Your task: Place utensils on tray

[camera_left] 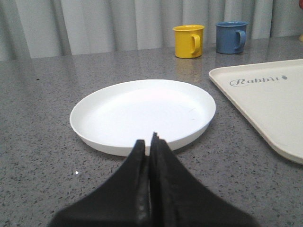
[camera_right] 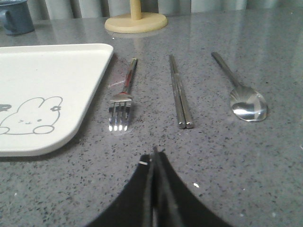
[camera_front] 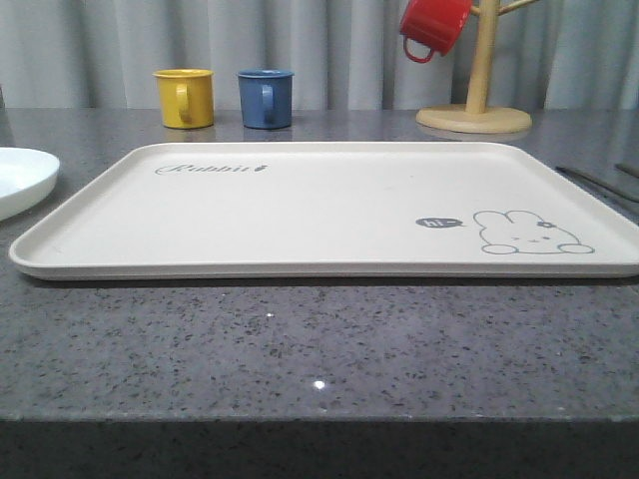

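Note:
The cream tray (camera_front: pixel 329 205) with the rabbit drawing lies bare in the middle of the grey counter; its edges also show as tray (camera_left: pixel 265 101) and tray (camera_right: pixel 47 80). A round white plate (camera_left: pixel 142 113) sits to its left, seen also as plate (camera_front: pixel 20 180). My left gripper (camera_left: pixel 149 142) is shut with nothing in it, just short of the plate's near rim. Right of the tray lie a fork (camera_right: pixel 124 97), a pair of chopsticks (camera_right: pixel 180 92) and a spoon (camera_right: pixel 241 94), side by side. My right gripper (camera_right: pixel 154 156) is shut and holds nothing, a little short of the fork and chopsticks.
A yellow mug (camera_front: pixel 185 97) and a blue mug (camera_front: pixel 266 98) stand behind the tray. A wooden mug tree (camera_front: pixel 474 110) at the back right carries a red mug (camera_front: pixel 434 25). Curtains close off the rear. The counter's front edge runs near the camera.

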